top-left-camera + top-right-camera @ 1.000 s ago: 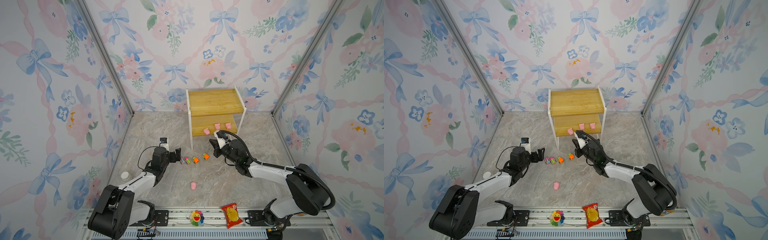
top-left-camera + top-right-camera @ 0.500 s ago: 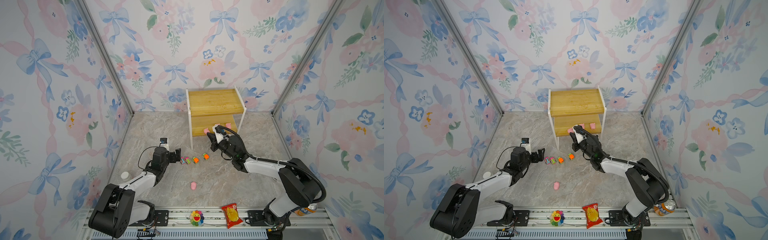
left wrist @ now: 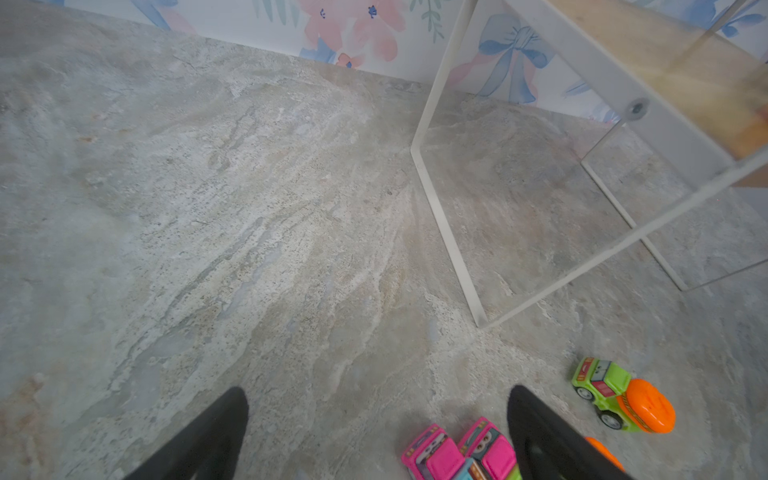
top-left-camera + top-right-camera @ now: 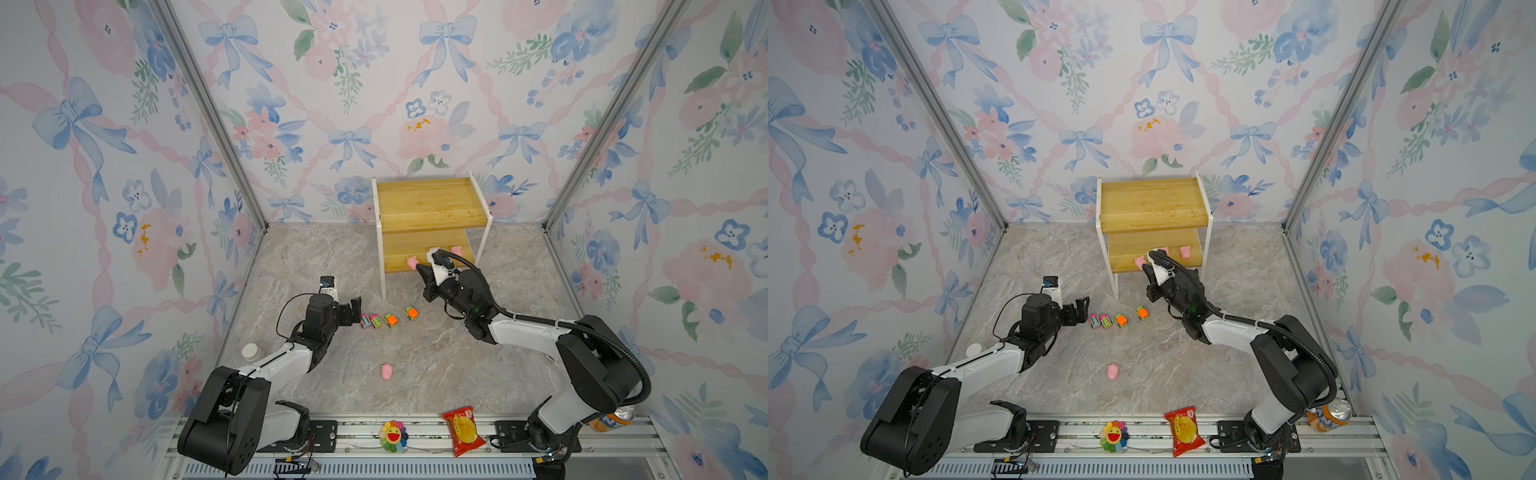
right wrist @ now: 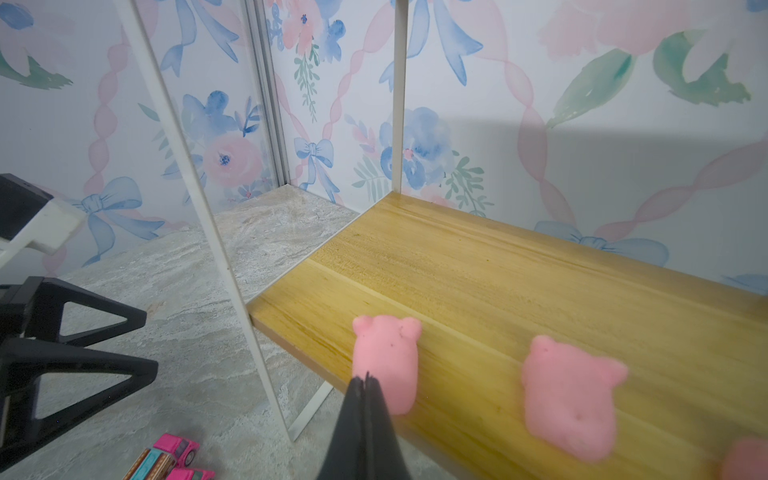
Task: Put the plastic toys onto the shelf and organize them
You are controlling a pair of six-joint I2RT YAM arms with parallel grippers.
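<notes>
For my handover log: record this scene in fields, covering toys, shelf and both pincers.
shelf: three pink pigs on its lower board
table: loose pink pig; pink cars and green-and-orange cars in one row
left pincer: open, next to the pink cars
right pincer: shut, holding nothing, tips at the lower board's front edge by a pig; contact unclear
toys off shelf: five

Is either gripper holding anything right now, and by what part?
Nothing is held: right gripper shut and empty beside a pig; left gripper open, empty.
</notes>
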